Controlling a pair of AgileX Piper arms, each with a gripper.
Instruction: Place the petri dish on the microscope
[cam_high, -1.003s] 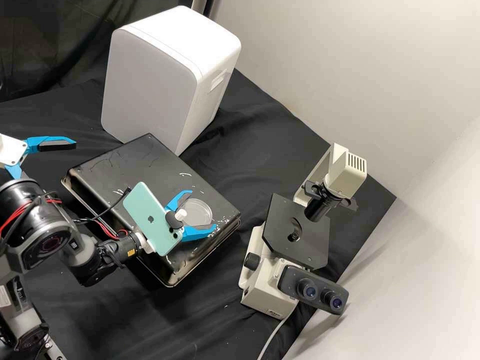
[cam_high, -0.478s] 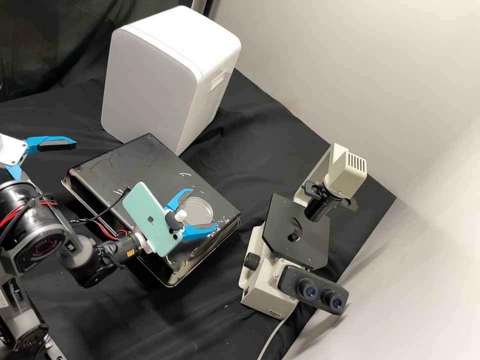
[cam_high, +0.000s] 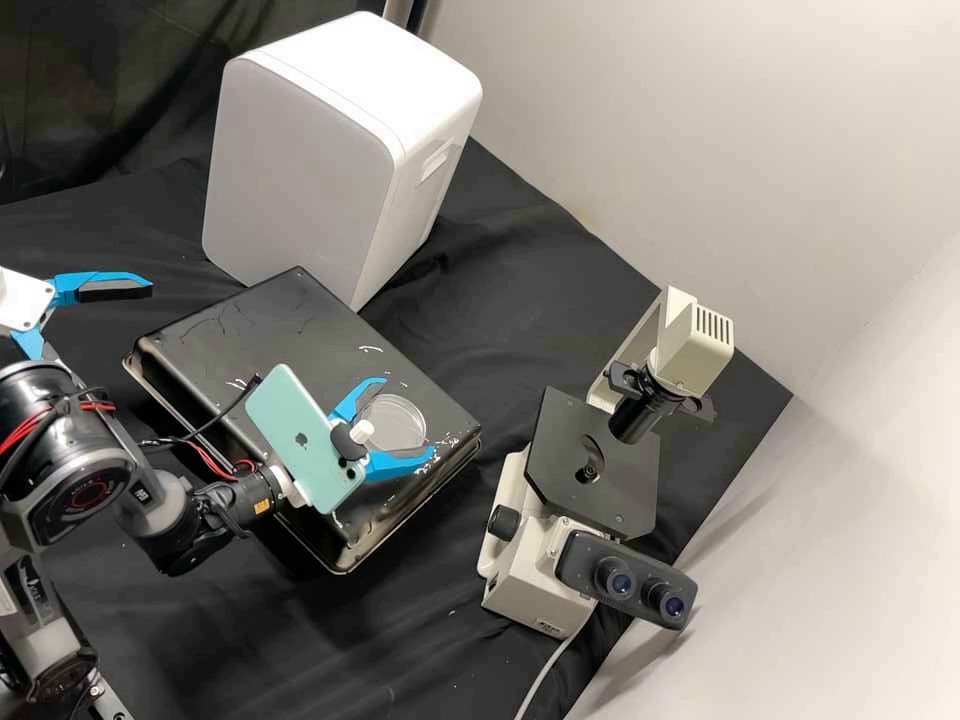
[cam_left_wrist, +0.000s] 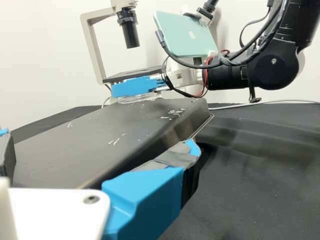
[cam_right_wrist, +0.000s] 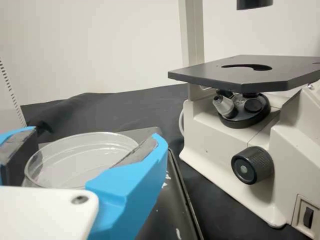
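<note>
Right hand (cam_high: 405, 420) clamped across the petri dish (cam_high: 393, 423), rim-gripped so it lifts flat toward the microscope (cam_high: 590, 500) nearby; left hand (cam_high: 70, 310) released, parked farther from the microscope, off the path.

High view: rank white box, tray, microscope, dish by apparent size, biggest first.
1. The white box looks largest, though it sits farthest back.
2-3. The tray and the microscope look too alike to rank.
4. The dish is clearly smallest.
</note>
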